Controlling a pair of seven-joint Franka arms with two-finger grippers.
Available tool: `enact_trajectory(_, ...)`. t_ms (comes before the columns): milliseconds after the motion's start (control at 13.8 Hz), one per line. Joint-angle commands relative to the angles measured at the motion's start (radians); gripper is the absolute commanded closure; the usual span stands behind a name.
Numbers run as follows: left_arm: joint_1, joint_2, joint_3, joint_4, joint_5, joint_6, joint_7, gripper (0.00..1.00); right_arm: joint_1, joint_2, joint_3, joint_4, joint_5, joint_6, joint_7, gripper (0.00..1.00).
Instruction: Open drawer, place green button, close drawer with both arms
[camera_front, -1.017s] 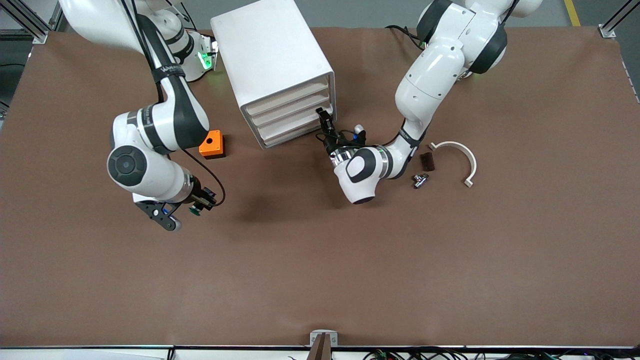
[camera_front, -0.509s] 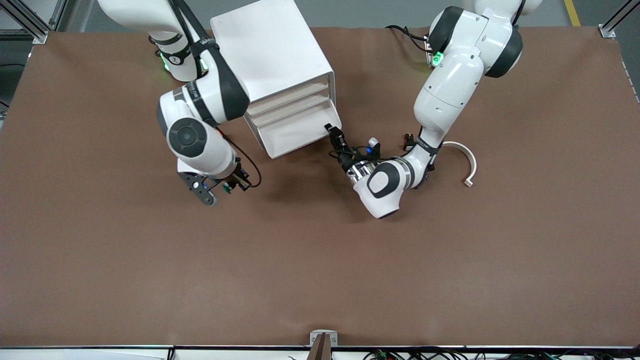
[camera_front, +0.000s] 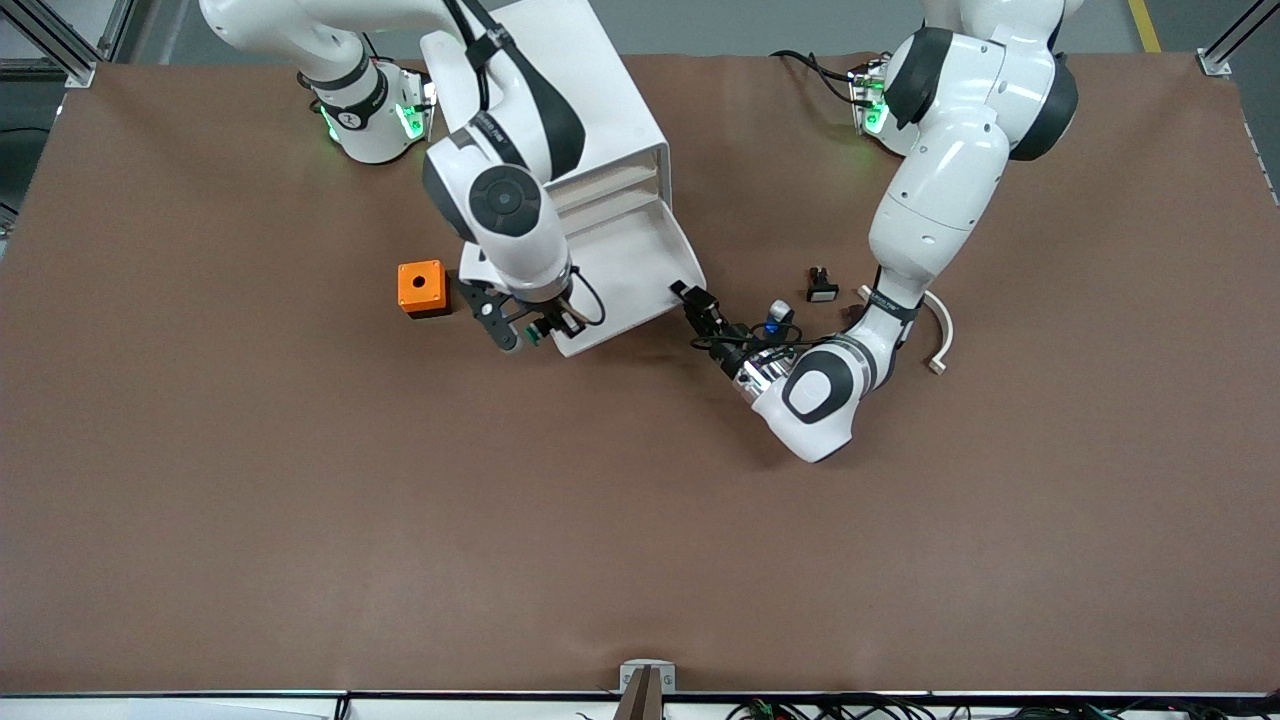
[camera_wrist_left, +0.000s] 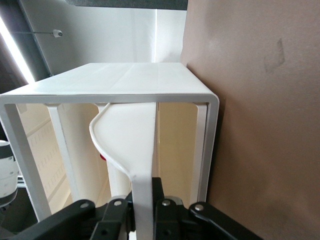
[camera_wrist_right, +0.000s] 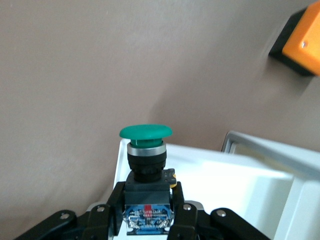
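The white cabinet (camera_front: 540, 90) stands near the arms' bases. Its bottom drawer (camera_front: 630, 260) is pulled far out toward the front camera. My left gripper (camera_front: 688, 294) is shut on the drawer's front lip at the corner toward the left arm's end; the left wrist view shows the lip (camera_wrist_left: 142, 165) pinched between the fingers of the gripper (camera_wrist_left: 142, 192). My right gripper (camera_front: 535, 333) is shut on the green-capped button (camera_front: 533, 338) and holds it over the drawer's front corner toward the right arm's end. In the right wrist view, the gripper (camera_wrist_right: 148, 196) grips the button (camera_wrist_right: 145, 150) by its black-and-blue body above the white tray (camera_wrist_right: 225, 185).
An orange cube with a round hole (camera_front: 420, 287) sits on the table beside the drawer, close to the right gripper; it also shows in the right wrist view (camera_wrist_right: 305, 45). A small black part with a white face (camera_front: 822, 288) and a white curved clamp (camera_front: 942, 330) lie near the left arm.
The left gripper has drawn the bottom drawer farther out toward the front camera. The right arm has swung with the button from over the bare table to the drawer's front corner.
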Motion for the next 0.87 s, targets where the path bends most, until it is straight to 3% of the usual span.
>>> enact_trajectory(0,0.021,0.006,-0.01,0.024,-0.053,-0.004,-0.007,0.84,0.055,-0.034,-0.011,-0.036,0.01,0.042,0.083,1.0)
enact_trajectory(73,0.024,0.007,-0.011,0.03,-0.053,-0.004,-0.004,0.74,0.073,-0.033,-0.011,-0.036,0.01,0.055,0.099,1.0)
enact_trajectory(145,0.03,0.007,-0.01,0.031,-0.053,-0.004,0.012,0.47,0.093,-0.024,-0.011,-0.036,0.01,0.071,0.124,1.0)
enact_trajectory(218,0.032,0.007,-0.011,0.034,-0.054,-0.004,0.041,0.3,0.113,-0.012,-0.011,-0.036,0.01,0.094,0.148,1.0)
enact_trajectory(291,0.032,0.007,-0.01,0.047,-0.054,-0.004,0.081,0.07,0.133,0.002,-0.011,-0.036,0.01,0.119,0.164,1.0)
enact_trajectory(363,0.033,0.006,-0.008,0.067,-0.054,-0.004,0.123,0.01,0.153,0.021,-0.011,-0.035,0.01,0.136,0.168,1.0)
enact_trajectory(799,0.055,-0.005,0.016,0.138,-0.051,-0.003,0.454,0.01,0.19,0.093,-0.011,-0.013,0.007,0.2,0.209,1.0)
